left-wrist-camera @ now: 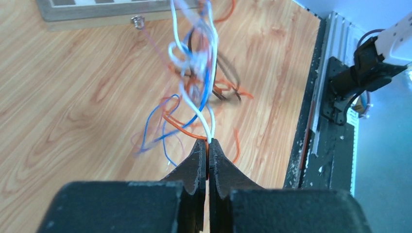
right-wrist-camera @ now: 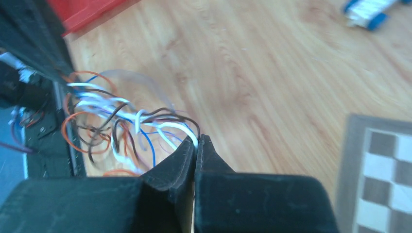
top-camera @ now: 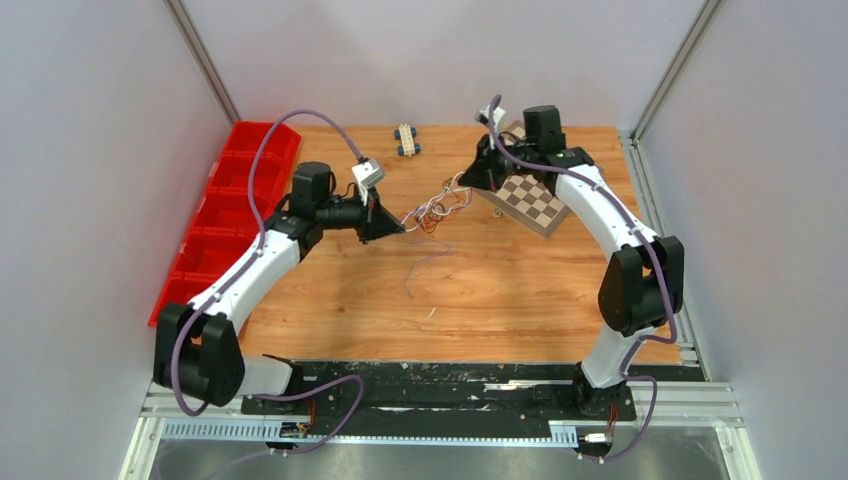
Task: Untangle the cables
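The cables point(top-camera: 437, 207) are a small knot of thin white, orange, blue and brown wires hanging between the two arms above the table's middle back. My left gripper point(top-camera: 403, 228) is shut on the knot's left end; in the left wrist view white and orange cables point(left-wrist-camera: 194, 73) run out from its closed tips point(left-wrist-camera: 209, 141). My right gripper point(top-camera: 470, 183) is shut on the knot's right end; in the right wrist view white and brown cables point(right-wrist-camera: 121, 121) leave its closed tips point(right-wrist-camera: 198, 140). One loose grey-purple wire point(top-camera: 418, 268) lies on the table below the knot.
A checkerboard point(top-camera: 532, 202) lies just right of the knot, under the right arm. Red bins point(top-camera: 220, 215) line the table's left edge. A small blue-and-white toy car point(top-camera: 406, 139) sits at the back. A black rail point(top-camera: 450, 385) runs along the near edge.
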